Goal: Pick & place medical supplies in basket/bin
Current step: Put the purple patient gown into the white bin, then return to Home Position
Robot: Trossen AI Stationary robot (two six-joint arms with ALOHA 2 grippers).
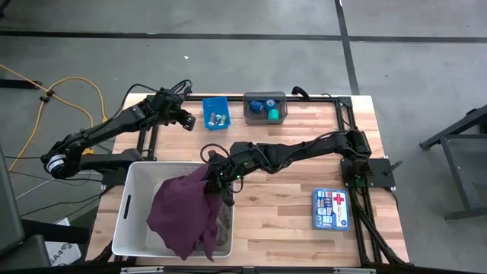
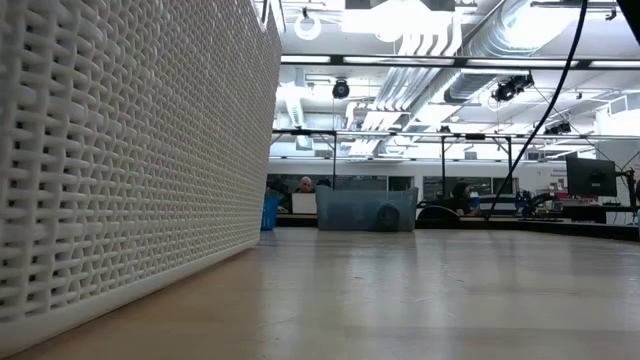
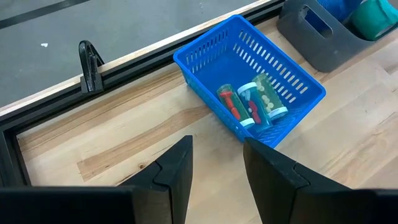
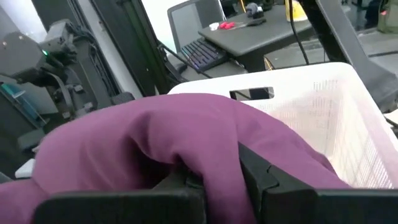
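My right gripper (image 1: 219,173) is over the far right part of the white tub (image 1: 129,199) and is shut on the maroon cloth (image 1: 183,213). The cloth drapes down into the tub. A grey patterned cloth (image 1: 224,225) lies in the tub under it. My left gripper (image 3: 217,165) is open and hovers above the table beside the small blue bin (image 3: 249,93). That bin holds vials with red and yellow contents (image 3: 252,104). Blue and green tape rolls (image 1: 266,107) sit in the small grey bin (image 1: 265,116). My right gripper pinches a bunched fold at the upper end of the maroon cloth (image 4: 208,140) between its two fingers. It comes in from the table's right side, slanting down. The cloth billows over the fingers and hangs below them, and its lower part (image 1: 179,236) lies in the tub.
A blue and white first-aid box (image 1: 331,209) lies near the table's right near corner. The black frame rails (image 1: 335,103) run along the far and right edges. In the low view the tub's woven wall (image 2: 130,150) fills the left side, and bare wood stretches to its right.
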